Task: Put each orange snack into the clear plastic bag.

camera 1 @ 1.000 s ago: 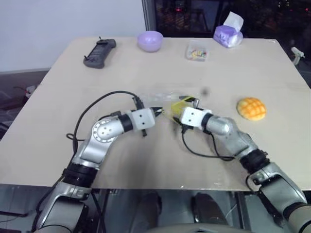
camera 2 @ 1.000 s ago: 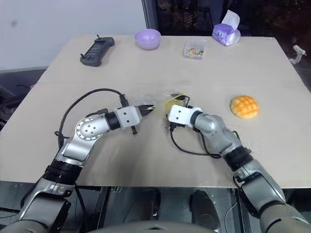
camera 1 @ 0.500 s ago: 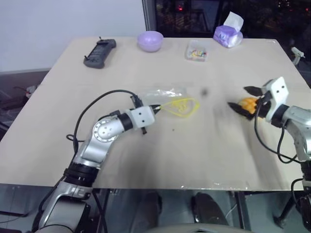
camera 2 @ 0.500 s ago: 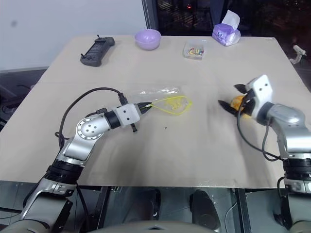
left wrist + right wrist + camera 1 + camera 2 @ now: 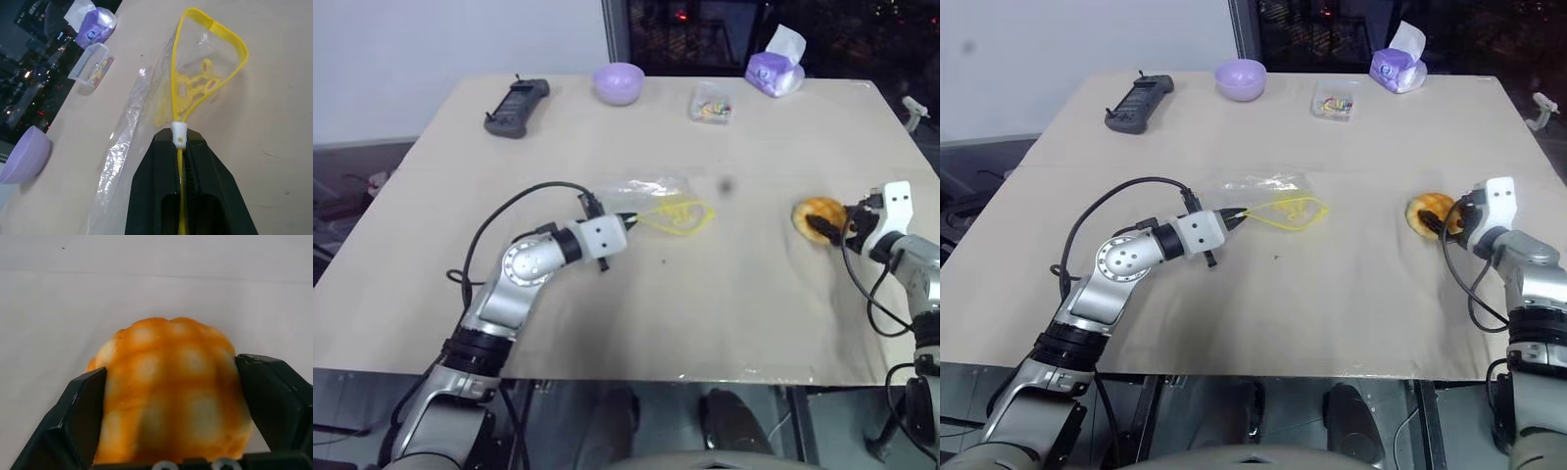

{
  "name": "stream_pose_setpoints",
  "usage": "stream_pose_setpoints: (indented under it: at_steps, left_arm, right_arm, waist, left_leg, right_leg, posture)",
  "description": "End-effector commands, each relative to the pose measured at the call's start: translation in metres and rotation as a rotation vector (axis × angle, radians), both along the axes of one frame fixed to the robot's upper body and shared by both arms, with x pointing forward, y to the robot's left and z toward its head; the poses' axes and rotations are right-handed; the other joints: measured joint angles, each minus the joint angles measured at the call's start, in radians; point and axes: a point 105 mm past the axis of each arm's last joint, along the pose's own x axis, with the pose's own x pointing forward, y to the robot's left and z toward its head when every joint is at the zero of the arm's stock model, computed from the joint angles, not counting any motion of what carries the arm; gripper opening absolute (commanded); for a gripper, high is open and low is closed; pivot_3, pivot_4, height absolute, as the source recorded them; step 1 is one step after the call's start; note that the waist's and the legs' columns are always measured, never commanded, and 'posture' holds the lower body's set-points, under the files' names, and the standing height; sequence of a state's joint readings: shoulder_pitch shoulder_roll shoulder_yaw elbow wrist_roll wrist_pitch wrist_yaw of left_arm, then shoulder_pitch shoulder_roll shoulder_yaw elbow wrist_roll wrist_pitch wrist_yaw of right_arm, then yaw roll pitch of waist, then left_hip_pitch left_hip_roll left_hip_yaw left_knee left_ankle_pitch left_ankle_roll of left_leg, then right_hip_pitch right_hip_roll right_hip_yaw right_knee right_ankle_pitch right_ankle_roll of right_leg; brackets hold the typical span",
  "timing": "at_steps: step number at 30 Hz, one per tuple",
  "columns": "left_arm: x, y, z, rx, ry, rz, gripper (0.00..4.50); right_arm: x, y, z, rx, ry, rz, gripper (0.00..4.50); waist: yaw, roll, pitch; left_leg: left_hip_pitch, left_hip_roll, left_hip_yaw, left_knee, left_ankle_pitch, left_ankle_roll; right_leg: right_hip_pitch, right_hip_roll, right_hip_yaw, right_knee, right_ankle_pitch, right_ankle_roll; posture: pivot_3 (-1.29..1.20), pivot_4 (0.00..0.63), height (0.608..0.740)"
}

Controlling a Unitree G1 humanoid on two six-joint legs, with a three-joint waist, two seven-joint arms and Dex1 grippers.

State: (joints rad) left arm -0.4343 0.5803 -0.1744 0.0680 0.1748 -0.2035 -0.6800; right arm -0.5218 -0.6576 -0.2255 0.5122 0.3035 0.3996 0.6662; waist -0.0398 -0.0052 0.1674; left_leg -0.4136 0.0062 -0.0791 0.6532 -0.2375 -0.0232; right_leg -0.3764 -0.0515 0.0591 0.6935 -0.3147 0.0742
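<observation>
Orange snack (image 5: 171, 391): domed, criss-cross grid top

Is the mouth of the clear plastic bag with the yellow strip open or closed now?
Open. In the left wrist view the yellow strip of the crinkly clear plastic bag spreads into a wide loop, while the left gripper pinches one end of it.

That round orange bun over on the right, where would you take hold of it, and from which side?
Grip the orange bun across its widest part, low on its two opposite flanks, coming in nearly level from the right side of the table. Its domed, grid-scored top would probably slip between fingers, while the flanks give flatter contact. The right tool already brackets it that way, one finger on each flank.
</observation>
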Motion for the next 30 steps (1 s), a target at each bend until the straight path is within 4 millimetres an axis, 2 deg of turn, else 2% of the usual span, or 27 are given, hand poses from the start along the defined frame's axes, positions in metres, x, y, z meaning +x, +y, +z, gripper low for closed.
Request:
stream_pose_setpoints:
  at_steps: [1, 2, 5, 7, 9, 11, 12, 15, 19, 22, 24, 30]
  left_arm:
    - [-0.003, -0.004, 0.013, 0.006, -0.056, -0.026, 0.0]
    - [-0.003, -0.004, 0.013, 0.009, -0.057, -0.026, 0.0]
    - [-0.003, -0.004, 0.014, 0.011, -0.059, -0.029, 0.0]
    - [-0.003, -0.004, 0.014, 0.009, -0.059, -0.029, 0.0]
    - [-0.002, -0.004, 0.013, 0.008, -0.058, -0.028, 0.0]
    - [-0.002, -0.003, 0.012, 0.01, -0.057, -0.027, 0.0]
    - [-0.002, -0.003, 0.012, 0.011, -0.057, -0.026, 0.0]
    - [-0.001, -0.004, 0.011, 0.013, -0.06, -0.029, 0.0]
    - [0.0, -0.008, 0.012, 0.013, -0.067, -0.037, 0.0]
    - [0.002, -0.009, 0.013, 0.015, -0.076, -0.04, 0.0]
    - [0.002, -0.012, 0.014, 0.012, -0.082, -0.05, 0.0]
    - [0.001, -0.025, 0.017, 0.001, -0.094, -0.099, 0.0]
  right_arm:
    - [-0.007, 0.002, -0.017, 0.046, 0.066, 0.01, 2.93]
    - [-0.007, 0.004, -0.016, 0.05, 0.063, 0.025, 2.59]
    - [-0.008, 0.005, -0.018, 0.024, 0.071, 0.031, 1.21]
    - [-0.009, 0.006, -0.02, -0.006, 0.078, 0.04, 0.49]
    - [-0.009, 0.009, -0.019, -0.029, 0.069, 0.06, 0.01]
    - [-0.007, 0.016, -0.008, -0.036, 0.021, 0.098, 0.01]
    - [-0.006, 0.028, 0.006, -0.01, -0.037, 0.149, 0.01]
    - [-0.023, 0.08, 0.053, 0.135, -0.189, 0.416, 0.01]
    - [-0.051, 0.128, 0.077, 0.25, -0.228, 0.655, 0.01]
    - [-0.069, 0.157, 0.081, 0.273, -0.21, 0.781, 0.01]
    - [-0.07, 0.176, 0.077, 0.269, -0.19, 0.81, 0.01]
    - [-0.068, 0.21, 0.061, 0.255, -0.123, 0.865, 0.01]
  waist:
    - [-0.001, 0.0, 0.0]
    - [-0.001, 0.0, 0.0]
    - [-0.001, 0.0, 0.0]
    - [-0.001, 0.0, 0.0]
    - [-0.001, 0.0, 0.0]
    - [-0.001, 0.0, 0.0]
    - [-0.001, 0.0, 0.0]
    - [-0.005, 0.0, 0.0]
    - [-0.002, 0.003, 0.002]
    - [0.005, 0.002, 0.002]
    - [0.004, 0.002, 0.001]
    - [0.001, 0.002, 0.002]
  left_leg:
    - [0.0, 0.0, 0.0, 0.0, 0.0, 0.0]
    - [0.0, 0.0, 0.0, 0.0, 0.0, 0.0]
    - [0.0, 0.0, 0.0, 0.0, 0.0, 0.0]
    - [0.0, 0.0, 0.0, 0.0, 0.0, 0.0]
    - [0.0, 0.0, 0.0, 0.0, 0.0, 0.0]
    - [0.0, 0.0, 0.0, 0.0, 0.0, 0.0]
    - [0.0, 0.0, 0.0, 0.0, 0.0, 0.0]
    - [0.0, 0.0, 0.0, 0.0, 0.0, 0.0]
    - [-0.001, 0.0, 0.0, 0.0, 0.0, 0.0]
    - [-0.001, 0.0, -0.002, 0.0, 0.0, 0.0]
    - [-0.001, 0.0, -0.002, 0.0, 0.0, 0.0]
    - [-0.001, 0.0, -0.002, 0.0, 0.0, 0.0]
  right_leg:
    - [0.0, 0.0, 0.0, 0.0, 0.0, 0.0]
    - [0.0, 0.0, 0.0, 0.0, 0.0, 0.0]
    - [0.0, 0.0, 0.0, 0.0, 0.0, 0.0]
    - [0.0, 0.0, 0.0, 0.0, 0.0, 0.0]
    - [0.0, 0.0, 0.0, 0.0, 0.0, 0.0]
    - [0.0, 0.0, 0.0, 0.0, 0.0, 0.0]
    - [0.0, 0.0, 0.0, 0.0, 0.0, 0.0]
    - [-0.001, 0.0, 0.0, 0.0, 0.0, 0.0]
    - [-0.001, 0.001, 0.0, 0.0, 0.0, 0.0]
    - [-0.001, 0.001, -0.001, 0.0, 0.0, 0.0]
    - [-0.001, 0.0, -0.002, 0.0, 0.0, 0.0]
    - [-0.001, 0.0, -0.002, 0.0, 0.0, 0.0]
  posture:
    - [0.0, 0.15, 0.74]
    - [0.0, 0.15, 0.74]
    - [0.0, 0.15, 0.74]
    - [0.0, 0.15, 0.74]
    - [0.0, 0.15, 0.74]
    - [0.0, 0.15, 0.74]
    - [0.0, 0.15, 0.74]
    - [0.0, 0.15, 0.74]
    - [0.0, 0.15, 0.74]
    - [0.0, 0.15, 0.74]
    - [0.0, 0.15, 0.74]
    - [0.0, 0.15, 0.74]
